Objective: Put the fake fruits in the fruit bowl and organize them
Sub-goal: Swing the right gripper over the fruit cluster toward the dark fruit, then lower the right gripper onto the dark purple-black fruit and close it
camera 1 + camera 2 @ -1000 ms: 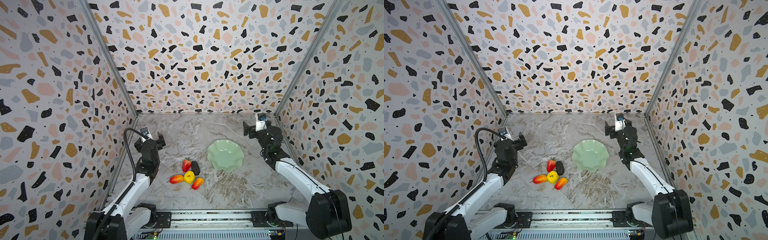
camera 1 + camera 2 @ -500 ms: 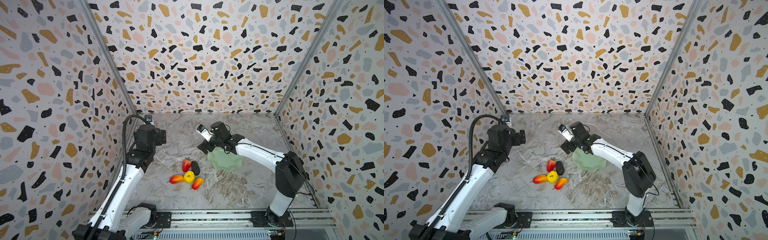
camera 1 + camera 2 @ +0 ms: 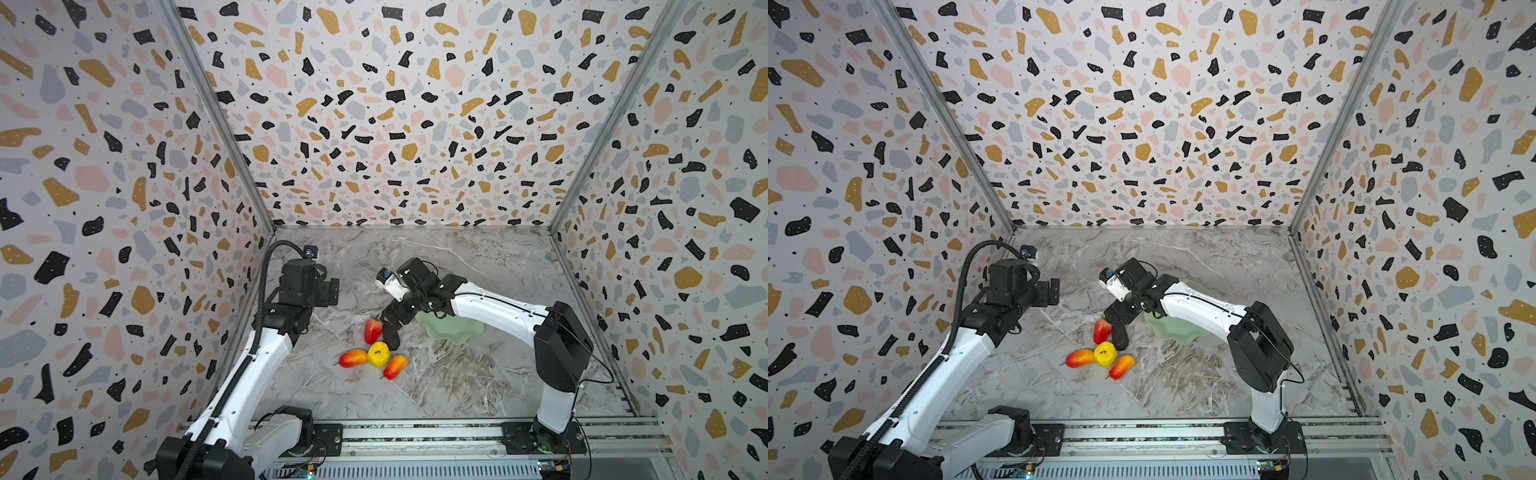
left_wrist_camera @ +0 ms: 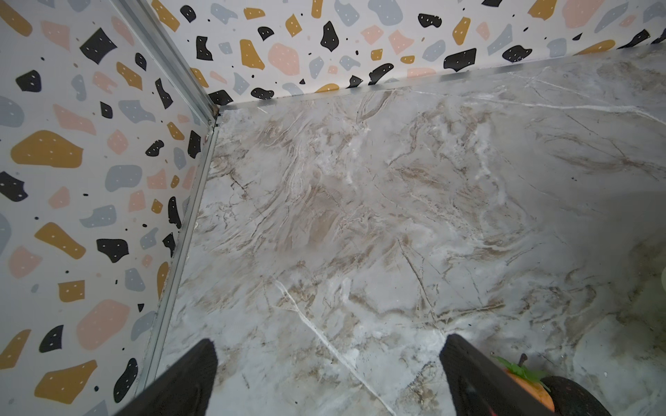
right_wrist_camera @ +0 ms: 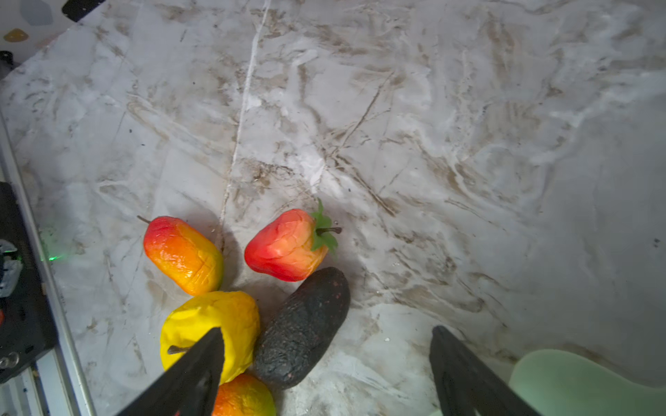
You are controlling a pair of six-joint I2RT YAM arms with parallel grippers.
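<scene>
Progress stands at nil: all five fake fruits [image 3: 378, 354] lie on the table [image 3: 457, 386], and none is in the fruit bowl [image 3: 455, 332]. You can see them bunched just beside the bowl, on its left in both top views. The strawberry [image 5: 284, 245] lies against the dark avocado [image 5: 302, 327], and the lumpy yellow fruit [image 5: 212, 324] presses the avocado's other side. A red-orange mango [image 5: 182, 254] sits to the left of the yellow one and a second mango [image 5: 243, 396] nearer the camera. What shows of the bowl is empty, though the right arm [image 3: 490, 307] hides part of it.

Your right claw [image 5: 326, 330] hangs low over the bunch with its jaws apart. The avocado lies between them in the wrist view, and nothing is gripped. I judge the avocado to be your first pick. Your left claw [image 4: 329, 340] is also apart and empty, raised over bare table to the side of the fruits.

Everything is left for you: five carries into the bowl, then the tidying inside it.
</scene>
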